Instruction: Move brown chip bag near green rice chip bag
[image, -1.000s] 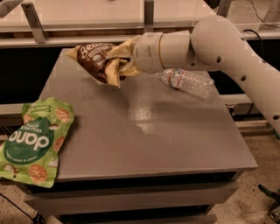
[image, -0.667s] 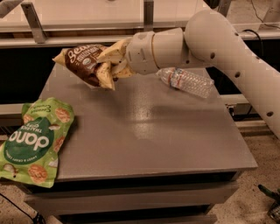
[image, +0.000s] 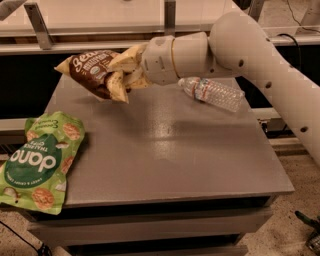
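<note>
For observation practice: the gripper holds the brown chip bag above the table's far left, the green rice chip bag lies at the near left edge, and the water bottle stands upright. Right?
One error: the camera view shows the water bottle lying on its side. The gripper does hold the brown chip bag above the table's far left; the green rice chip bag is as stated.

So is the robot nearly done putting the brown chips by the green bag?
About halfway. Done: the gripper is shut on the brown chip bag, which is lifted off the table. In hand: the bag hangs over the far left corner, apart from the green rice chip bag at the front left edge. Left: bring it down beside the green bag and let go.
</note>
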